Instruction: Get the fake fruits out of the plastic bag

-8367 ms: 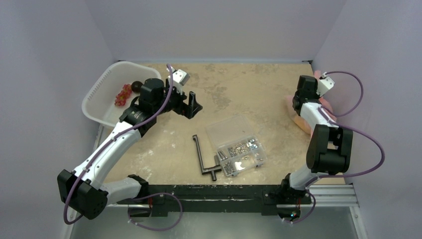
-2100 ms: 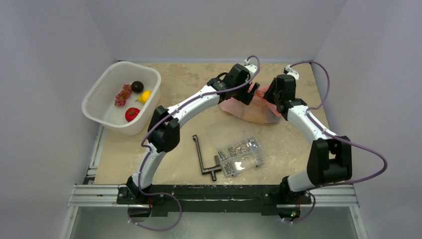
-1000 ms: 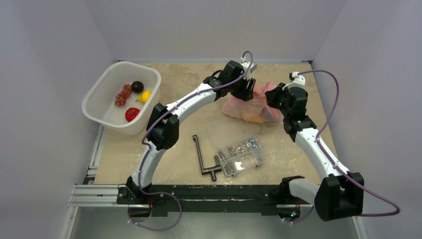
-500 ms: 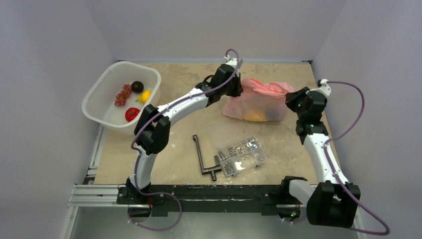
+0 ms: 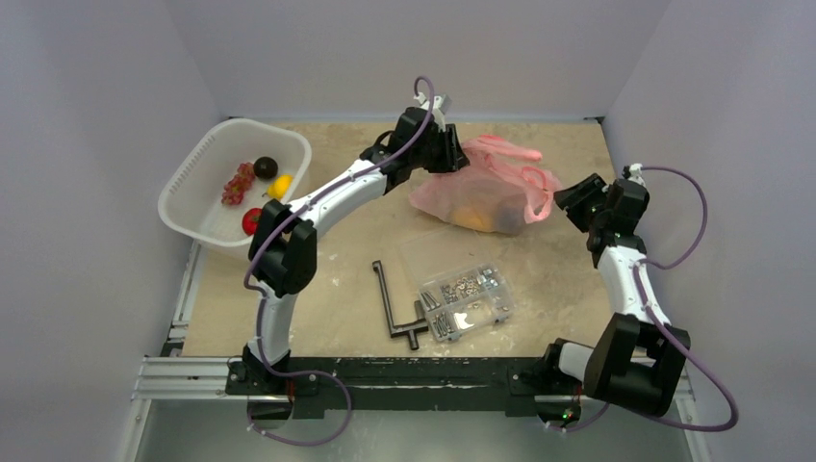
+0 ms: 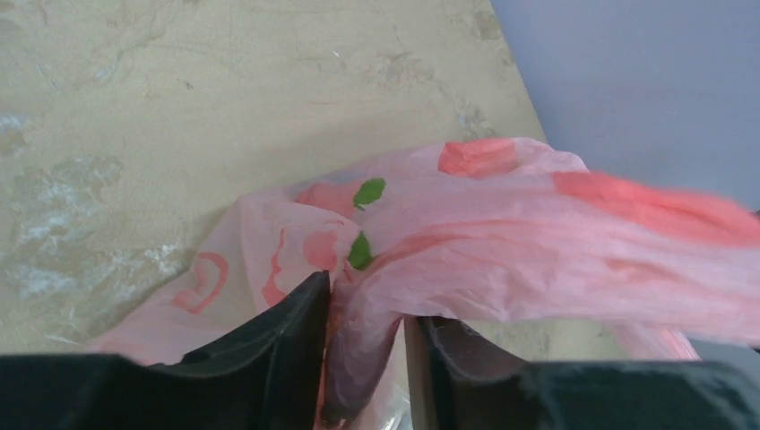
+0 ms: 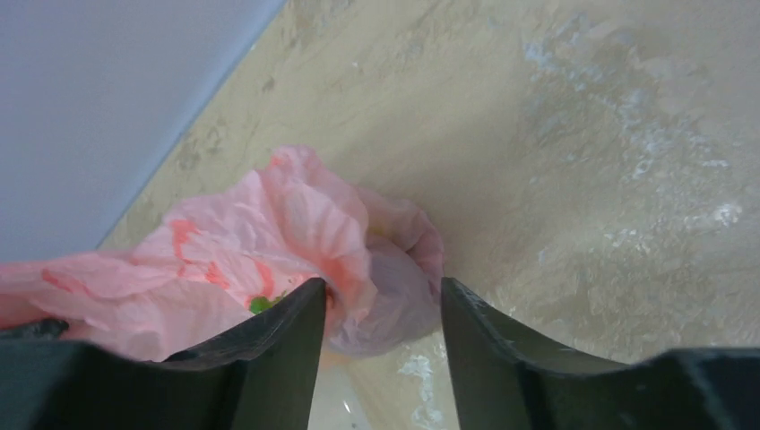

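One gripper holds one pink plastic bag (image 5: 481, 188): the left gripper (image 6: 367, 300) is clamped on a fold at its left end, and the right gripper (image 7: 381, 287) is open just off its right end. The bag lies far-centre on the table (image 5: 548, 279), with at least two fake fruits (image 5: 478, 218) left inside. Four more already sit in the white basket (image 5: 192, 173), far left.

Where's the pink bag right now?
Top view: the plastic bag lies far centre-right on the table, behind the compartment box, held by the left gripper.
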`<state>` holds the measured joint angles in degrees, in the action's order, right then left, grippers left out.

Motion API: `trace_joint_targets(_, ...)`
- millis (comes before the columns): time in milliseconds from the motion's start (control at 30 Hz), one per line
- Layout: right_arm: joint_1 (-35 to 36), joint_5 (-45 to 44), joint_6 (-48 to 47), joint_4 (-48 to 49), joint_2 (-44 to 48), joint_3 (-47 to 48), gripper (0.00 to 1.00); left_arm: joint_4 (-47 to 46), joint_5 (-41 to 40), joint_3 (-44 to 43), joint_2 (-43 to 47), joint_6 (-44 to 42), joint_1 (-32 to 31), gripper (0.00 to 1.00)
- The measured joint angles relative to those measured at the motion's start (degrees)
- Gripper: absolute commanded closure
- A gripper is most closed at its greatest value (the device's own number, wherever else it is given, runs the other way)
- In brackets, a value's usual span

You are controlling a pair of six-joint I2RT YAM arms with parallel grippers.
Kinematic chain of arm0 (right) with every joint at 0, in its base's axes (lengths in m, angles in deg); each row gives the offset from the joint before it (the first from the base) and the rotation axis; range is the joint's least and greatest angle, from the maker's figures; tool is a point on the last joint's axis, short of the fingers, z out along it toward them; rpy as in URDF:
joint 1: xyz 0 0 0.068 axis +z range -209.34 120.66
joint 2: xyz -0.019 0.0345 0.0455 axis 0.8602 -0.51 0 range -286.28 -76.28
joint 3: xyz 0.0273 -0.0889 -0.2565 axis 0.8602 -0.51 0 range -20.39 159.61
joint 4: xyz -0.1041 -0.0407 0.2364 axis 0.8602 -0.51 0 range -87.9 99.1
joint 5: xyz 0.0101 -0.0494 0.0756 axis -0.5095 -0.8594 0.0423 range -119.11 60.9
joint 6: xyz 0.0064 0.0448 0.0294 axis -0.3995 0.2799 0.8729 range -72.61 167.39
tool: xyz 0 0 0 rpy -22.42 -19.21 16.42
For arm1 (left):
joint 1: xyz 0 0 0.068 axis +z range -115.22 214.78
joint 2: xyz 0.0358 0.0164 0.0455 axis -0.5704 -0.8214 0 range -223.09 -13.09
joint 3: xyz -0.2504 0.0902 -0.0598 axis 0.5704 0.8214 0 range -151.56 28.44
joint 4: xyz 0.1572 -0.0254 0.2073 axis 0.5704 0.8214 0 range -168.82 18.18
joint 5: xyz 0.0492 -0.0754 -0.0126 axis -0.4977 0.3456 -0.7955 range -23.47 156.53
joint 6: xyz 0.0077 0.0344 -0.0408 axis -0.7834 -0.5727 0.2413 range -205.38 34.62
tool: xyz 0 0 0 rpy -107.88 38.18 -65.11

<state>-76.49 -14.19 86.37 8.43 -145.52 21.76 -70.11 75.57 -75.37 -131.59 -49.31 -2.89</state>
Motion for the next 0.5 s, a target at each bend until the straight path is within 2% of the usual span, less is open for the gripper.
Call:
trace_joint_targets(100,0.4,-3.0,-3.4,-2.6,2.4,1.6,0.28,4.9,-0.5,-2.4,0.0,-2.4,-0.5,0.36)
trace_joint_targets(133,0.9,-4.1,-4.3,-3.0,3.5,1.9,0.23,6.6,-1.0,-3.4,0.0,-3.6,-0.8,0.25)
trace_joint_targets(167,1.7,-5.1,-5.2,-3.4,4.5,2.3,0.20,8.4,-1.8,-4.3,0.0,-5.2,-1.1,0.10)
trace_joint_targets(200,2.6,-5.8,-5.9,-3.9,5.2,2.8,0.17,10.0,-2.8,-5.3,0.1,-7.1,-1.6,0.01)
trace_joint_targets(300,6.4,-7.6,-8.0,-5.3,6.4,4.5,0.09,14.7,-6.1,-8.0,0.3,-12.0,-3.5,0.00)
trace_joint_targets(500,11.6,-7.8,-9.4,-7.1,7.4,5.4,0.01,21.0,-14.7,-11.0,2.6,-19.3,-8.0,0.00)
